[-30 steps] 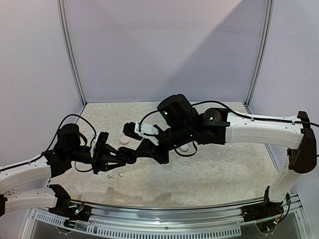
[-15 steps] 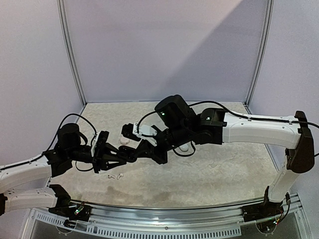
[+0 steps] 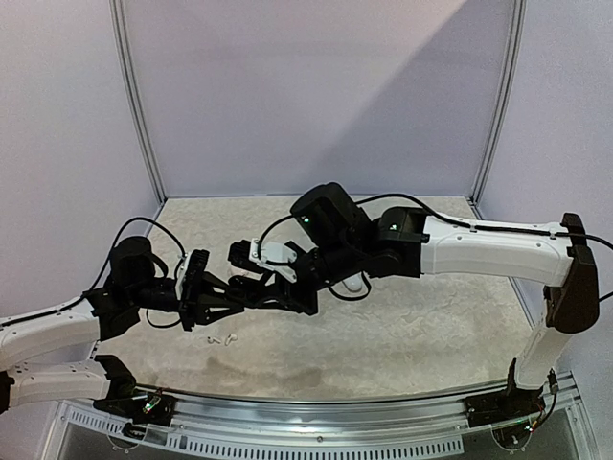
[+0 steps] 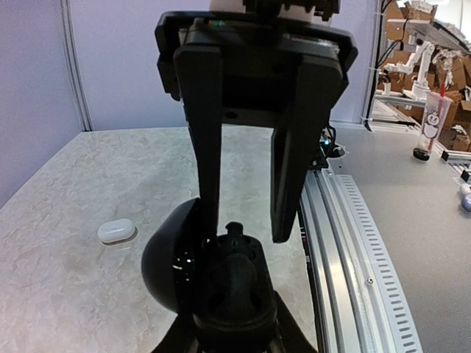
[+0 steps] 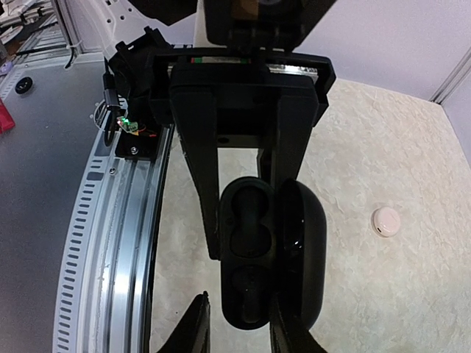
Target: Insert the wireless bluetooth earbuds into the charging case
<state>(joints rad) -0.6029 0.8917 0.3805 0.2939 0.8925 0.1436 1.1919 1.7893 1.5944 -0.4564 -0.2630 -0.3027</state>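
Between the two tools, held up off the surface (image 3: 402,335): black charging case (image 5: 249,220), lid (image 5: 303,243) swung open, both wells facing the right tool. Left tool (image 5: 246,251) is clamped narrow on the case body. One finger runs along the case's side, the other is hidden behind the lid. Right tool (image 4: 246,237) meets the left tip to tip, fingers parted with a clear gap and nothing seen gripped; its tips stand either side of the case. The wells are black on black, so cannot tell whether a bud is seated. On the near side of the left tool, two white earbuds (image 3: 230,336) lie loose on the surface, close together. One white case (image 4: 116,231) sits closed on the surface behind the right tool, another (image 5: 386,220) on the far side of the left tool, both well apart from the held case
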